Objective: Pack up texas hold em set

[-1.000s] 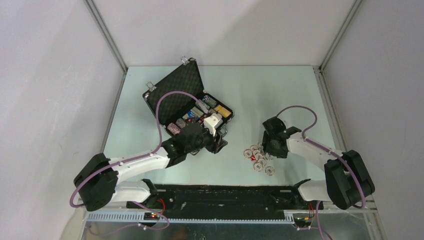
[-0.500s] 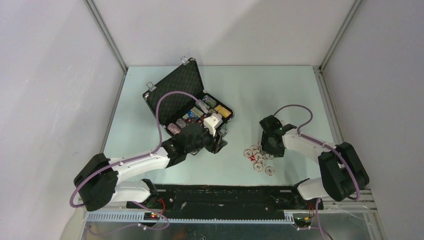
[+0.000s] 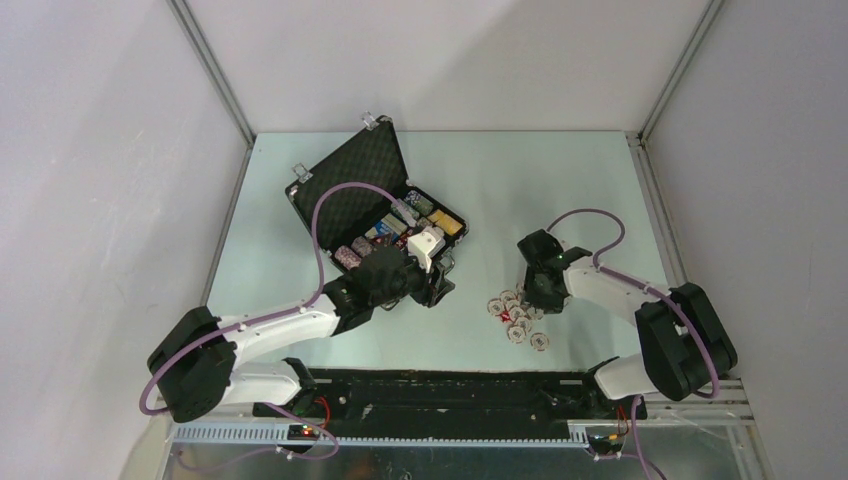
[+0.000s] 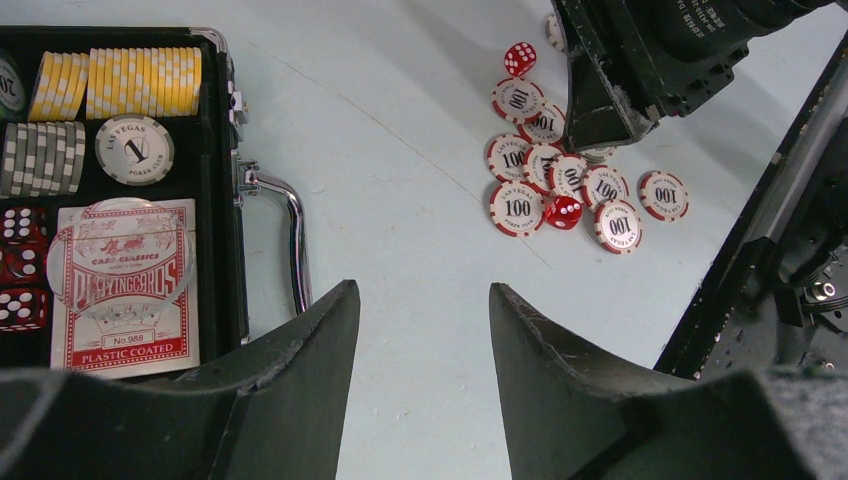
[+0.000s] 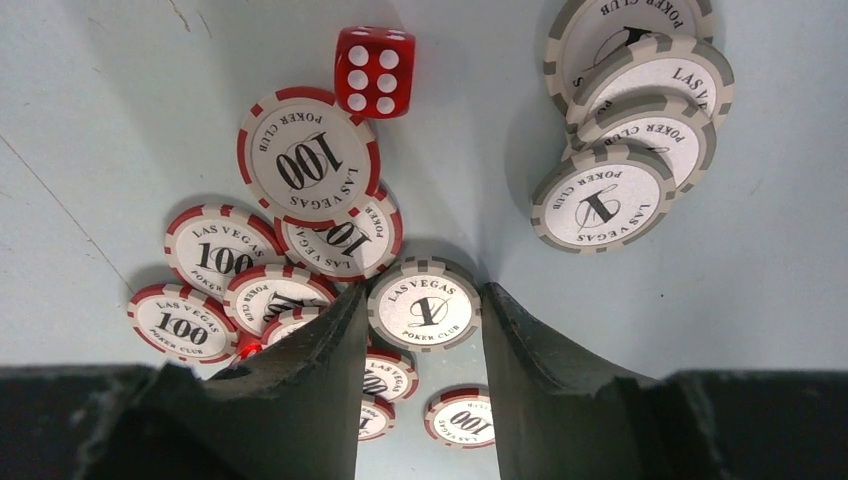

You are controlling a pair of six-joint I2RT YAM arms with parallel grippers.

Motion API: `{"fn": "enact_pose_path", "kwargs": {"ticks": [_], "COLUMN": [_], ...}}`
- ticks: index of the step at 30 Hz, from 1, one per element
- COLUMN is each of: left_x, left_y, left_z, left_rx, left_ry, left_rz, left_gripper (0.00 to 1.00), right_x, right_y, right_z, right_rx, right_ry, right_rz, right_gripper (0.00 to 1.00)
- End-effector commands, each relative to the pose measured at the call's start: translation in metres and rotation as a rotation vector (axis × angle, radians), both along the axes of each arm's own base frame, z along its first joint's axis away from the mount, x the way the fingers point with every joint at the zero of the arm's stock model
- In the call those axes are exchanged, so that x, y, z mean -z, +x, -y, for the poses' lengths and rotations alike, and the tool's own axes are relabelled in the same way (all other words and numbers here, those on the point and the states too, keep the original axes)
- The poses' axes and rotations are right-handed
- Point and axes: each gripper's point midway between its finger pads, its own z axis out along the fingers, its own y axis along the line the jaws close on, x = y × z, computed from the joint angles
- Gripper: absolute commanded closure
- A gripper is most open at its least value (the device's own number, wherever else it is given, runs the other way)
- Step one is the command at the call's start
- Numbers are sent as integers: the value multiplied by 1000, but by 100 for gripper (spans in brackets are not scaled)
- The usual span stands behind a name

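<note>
One grey chip point(image 5: 425, 308) gripped in right hand point(image 5: 423, 290); left hand point(image 4: 422, 295) wide beside case point(image 4: 220, 270) edge.

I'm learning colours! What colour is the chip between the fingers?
The chip is grey and white; right wrist view.

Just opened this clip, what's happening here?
A poker set is being packed away. The right gripper is down over loose chips and dice on the table, its fingers either side of a grey 1 chip; whether it already pinches it is unclear. The left gripper hovers open and empty beside the open case, near its handle. The case holds chip stacks, a card deck and more dice.
</note>
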Motion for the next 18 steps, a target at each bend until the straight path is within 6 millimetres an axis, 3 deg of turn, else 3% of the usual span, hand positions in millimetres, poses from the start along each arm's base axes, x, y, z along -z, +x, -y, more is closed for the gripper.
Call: {"fn": "enact_pose_path", "kwargs": {"ticks": [1, 10, 18], "left_x": [-12, -12, -11], "left_y": [5, 3, 0], "left_z": [5, 8, 11], "left_rx": [7, 19, 31], "left_ry": [-14, -19, -21], "left_rz": [47, 44, 39], "left_gripper": [43, 43, 42], "right_x": [4, -26, -40], "right_y": [-20, -10, -8], "right_z": [19, 16, 15], "right_rx": [25, 69, 86], "right_ry": [-50, 59, 113], "right_rz": [-65, 39, 81], "right_gripper": [65, 73, 73]}}
